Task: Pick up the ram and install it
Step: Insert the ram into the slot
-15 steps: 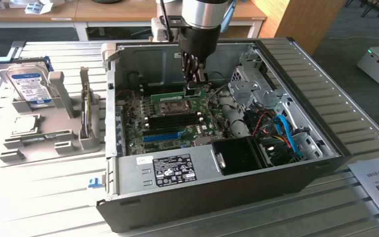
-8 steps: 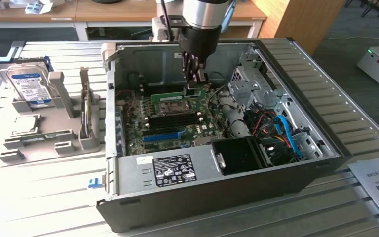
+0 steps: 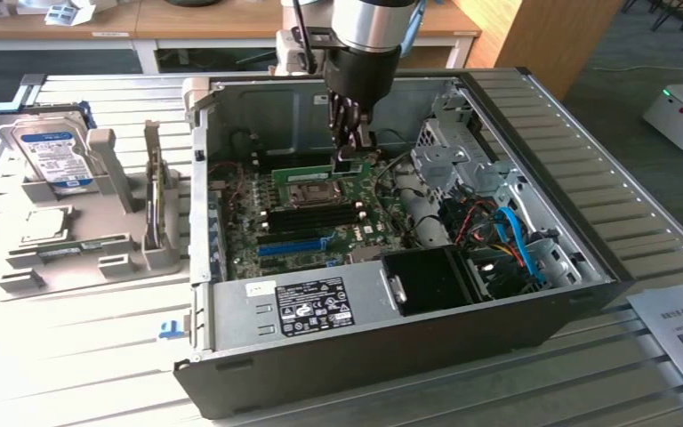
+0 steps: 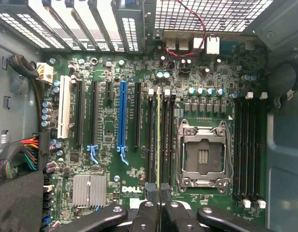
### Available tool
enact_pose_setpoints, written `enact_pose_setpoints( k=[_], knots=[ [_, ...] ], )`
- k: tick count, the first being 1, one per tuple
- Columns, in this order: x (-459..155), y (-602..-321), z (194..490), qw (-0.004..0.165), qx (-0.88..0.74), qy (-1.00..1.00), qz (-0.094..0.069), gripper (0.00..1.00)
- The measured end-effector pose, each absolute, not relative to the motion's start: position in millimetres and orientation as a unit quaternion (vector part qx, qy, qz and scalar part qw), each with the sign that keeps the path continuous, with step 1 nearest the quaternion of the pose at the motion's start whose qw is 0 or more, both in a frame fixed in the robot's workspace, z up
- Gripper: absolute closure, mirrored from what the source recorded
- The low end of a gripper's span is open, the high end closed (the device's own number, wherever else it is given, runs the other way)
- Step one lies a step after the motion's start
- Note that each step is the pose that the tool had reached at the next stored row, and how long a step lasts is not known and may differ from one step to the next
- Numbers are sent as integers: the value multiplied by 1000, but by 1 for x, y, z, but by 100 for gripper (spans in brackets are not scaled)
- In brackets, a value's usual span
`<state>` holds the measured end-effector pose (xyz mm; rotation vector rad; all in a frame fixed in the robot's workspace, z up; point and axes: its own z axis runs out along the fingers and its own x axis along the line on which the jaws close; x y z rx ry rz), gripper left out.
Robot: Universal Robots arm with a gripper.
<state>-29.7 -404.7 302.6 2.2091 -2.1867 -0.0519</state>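
Green ram (edge-on) between pincer fingertips

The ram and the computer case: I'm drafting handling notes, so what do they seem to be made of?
The ram: probably fibreglass circuit board, matte green, judging by its thin rigid green edge. The computer case: likely sheet steel or aluminium, dull grey and unpainted inside, with folded edges and punched vents; the outer shell looks dark-coated.
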Motion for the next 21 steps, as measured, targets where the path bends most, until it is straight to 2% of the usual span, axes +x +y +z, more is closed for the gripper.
enact_pose_setpoints(
  k=[21],
  knots=[
    [-31, -405, 303, 16, 708, -706, -17, 88]
  ],
)
